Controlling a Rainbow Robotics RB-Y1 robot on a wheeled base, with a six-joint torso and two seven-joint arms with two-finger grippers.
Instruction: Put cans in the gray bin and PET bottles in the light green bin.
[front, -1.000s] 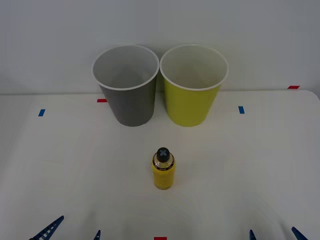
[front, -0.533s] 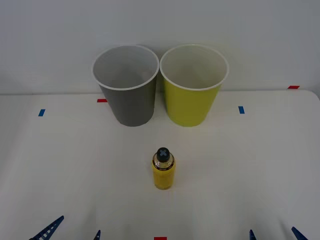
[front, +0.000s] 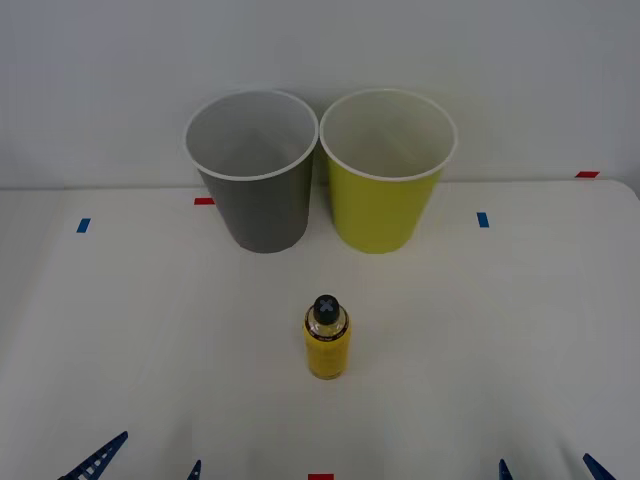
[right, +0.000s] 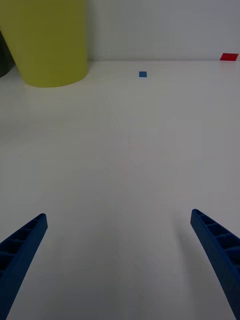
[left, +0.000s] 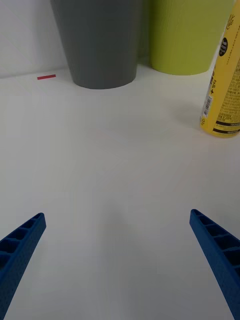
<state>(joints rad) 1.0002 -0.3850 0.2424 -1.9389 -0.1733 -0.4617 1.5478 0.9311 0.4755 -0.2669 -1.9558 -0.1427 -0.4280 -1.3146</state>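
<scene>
One small bottle (front: 327, 345) with a yellow body, clear neck and black screw cap standing upright near the middle of the white desk (front: 520, 330), waiting to be picked; nothing gripped yet. Judging the step in hand as the reach and grasp: approaching low and level, closing on the yellow body below the neck rather than on the cap, keeping the bottle upright while lifting, then carrying it over the white rim of the yellow-green tapered cup-shaped bin (front: 384, 190) before releasing. Avoiding the dark gray tapered cup-shaped bin (front: 256, 195), standing just beside the green one toward the desk's far edge, possibly touching at the rims.

Left end effector (front: 145, 462) hovering at the desk's near edge, blue ribbed fingers (left: 20, 247) spread wide and holding nothing; bottle sitting ahead of it and off toward the right-arm side, nearer than both bins. Right end effector (front: 545, 468) likewise at the near edge, fingers (right: 217, 250) parted and empty, green bin far ahead.
</scene>
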